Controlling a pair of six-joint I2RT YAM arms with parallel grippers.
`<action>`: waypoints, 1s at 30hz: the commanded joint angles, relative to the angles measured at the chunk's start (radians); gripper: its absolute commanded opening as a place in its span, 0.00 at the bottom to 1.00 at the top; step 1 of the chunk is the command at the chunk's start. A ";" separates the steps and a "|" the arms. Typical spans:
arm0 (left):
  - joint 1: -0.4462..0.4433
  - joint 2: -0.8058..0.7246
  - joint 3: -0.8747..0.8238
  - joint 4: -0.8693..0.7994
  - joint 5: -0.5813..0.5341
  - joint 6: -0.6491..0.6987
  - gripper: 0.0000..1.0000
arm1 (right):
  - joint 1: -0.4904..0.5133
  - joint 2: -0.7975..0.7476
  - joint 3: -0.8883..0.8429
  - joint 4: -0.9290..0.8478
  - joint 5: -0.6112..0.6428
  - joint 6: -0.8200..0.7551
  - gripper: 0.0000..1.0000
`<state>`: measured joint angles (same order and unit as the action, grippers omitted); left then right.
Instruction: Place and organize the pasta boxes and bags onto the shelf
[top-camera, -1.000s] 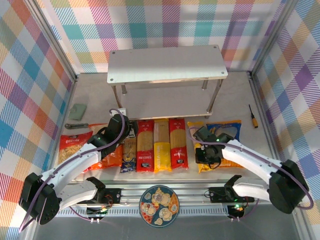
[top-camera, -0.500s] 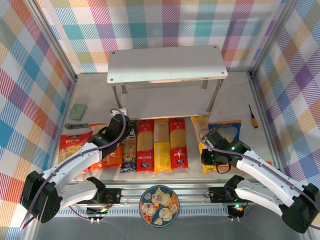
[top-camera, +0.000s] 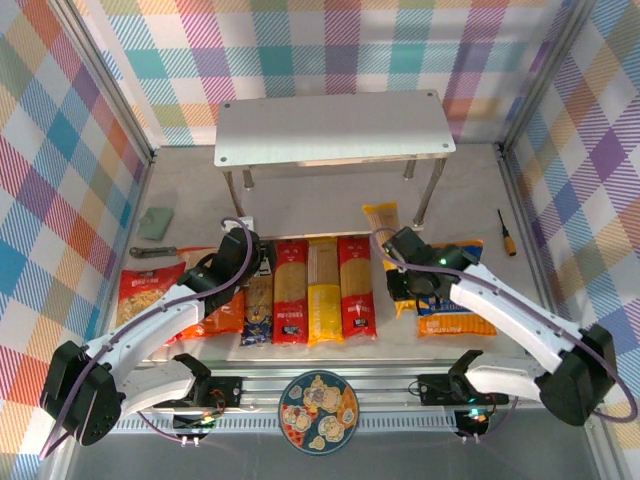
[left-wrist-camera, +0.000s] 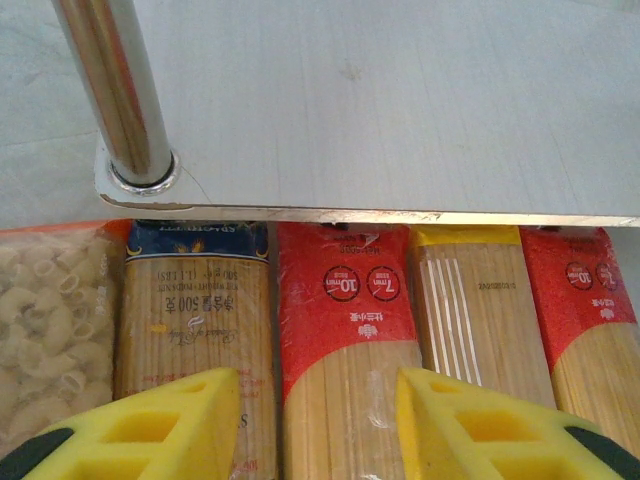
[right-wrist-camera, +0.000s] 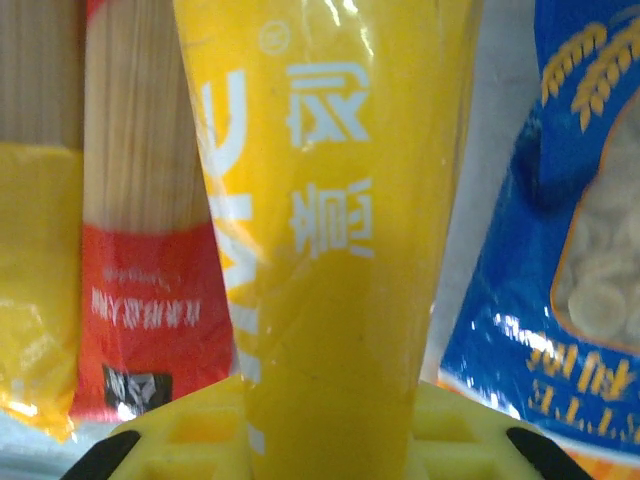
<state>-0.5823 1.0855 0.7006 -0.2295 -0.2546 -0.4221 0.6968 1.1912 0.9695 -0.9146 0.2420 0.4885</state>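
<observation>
yellow spaghetti pack (top-camera: 381, 222) is sitting pinched near its lower end in your right gripper (top-camera: 411, 284), its far end pointing at the shelf (top-camera: 330, 130), close to the right front leg (top-camera: 428, 195). you should be raising it level and clearing that leg before laying it lengthwise on the lower board. your left gripper (top-camera: 250, 272) is hovering half-open and empty over the row of packs (top-camera: 310, 290).

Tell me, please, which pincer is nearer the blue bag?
Right. The right pincer, gripping a yellow pack, is beside the blue bag; the left pincer is over the tan-brown pack and red pack.
</observation>
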 joint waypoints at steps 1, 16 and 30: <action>-0.013 -0.014 0.027 0.010 -0.008 0.019 0.45 | -0.061 0.042 0.083 0.149 0.042 -0.084 0.00; -0.012 -0.059 0.012 -0.019 -0.027 0.026 0.47 | -0.238 0.371 0.313 0.312 0.029 -0.227 0.00; -0.013 -0.073 0.011 -0.035 -0.032 0.034 0.48 | -0.267 0.482 0.352 0.401 0.100 -0.214 0.00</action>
<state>-0.5823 1.0279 0.7006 -0.2379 -0.2737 -0.4000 0.4374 1.6745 1.2530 -0.6430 0.2893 0.2817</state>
